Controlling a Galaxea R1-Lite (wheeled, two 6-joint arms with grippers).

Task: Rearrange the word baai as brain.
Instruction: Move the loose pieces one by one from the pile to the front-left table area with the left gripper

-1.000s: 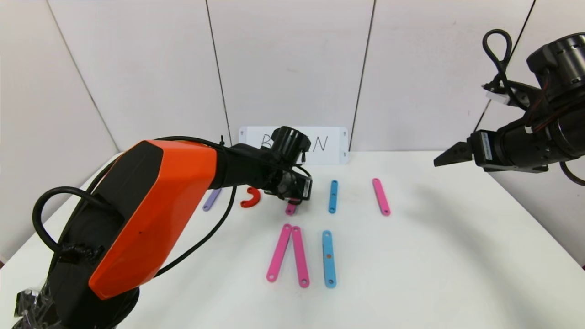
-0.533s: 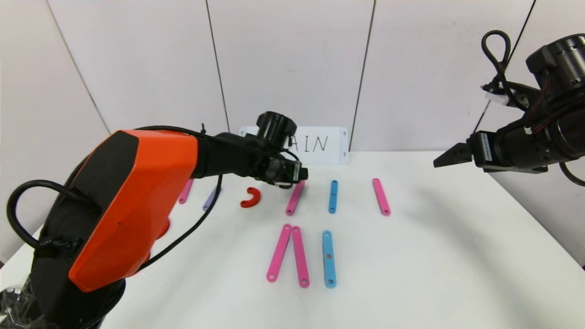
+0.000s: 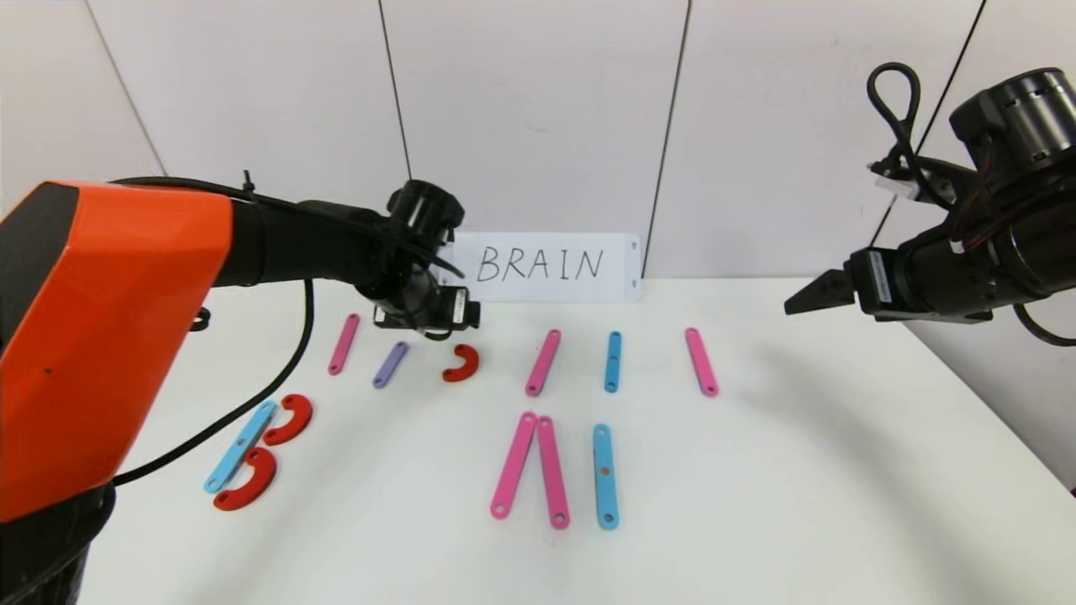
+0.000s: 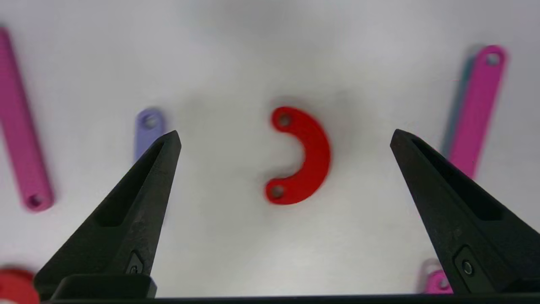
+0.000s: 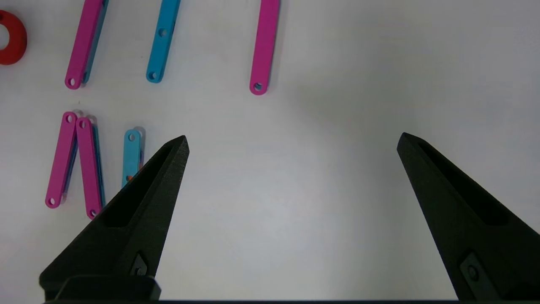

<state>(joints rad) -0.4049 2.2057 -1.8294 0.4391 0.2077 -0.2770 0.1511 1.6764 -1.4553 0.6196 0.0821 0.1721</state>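
A white card hand-lettered "BRAIN" in black stands against the wall at the far edge of the white table. The left gripper, jaws spread wide and holding nothing, hangs above a red C-curve in the far row, with a short purple strip and a pink strip lying to that curve's left. To its right lie a slanted pink strip, a blue strip and another pink strip, each apart from the next. Nearer the robot, two pink strips meet at their far ends beside a blue strip. At near left, a blue strip with two red curves forms a B. The right gripper, also spread and empty, is held high over the table's right side.
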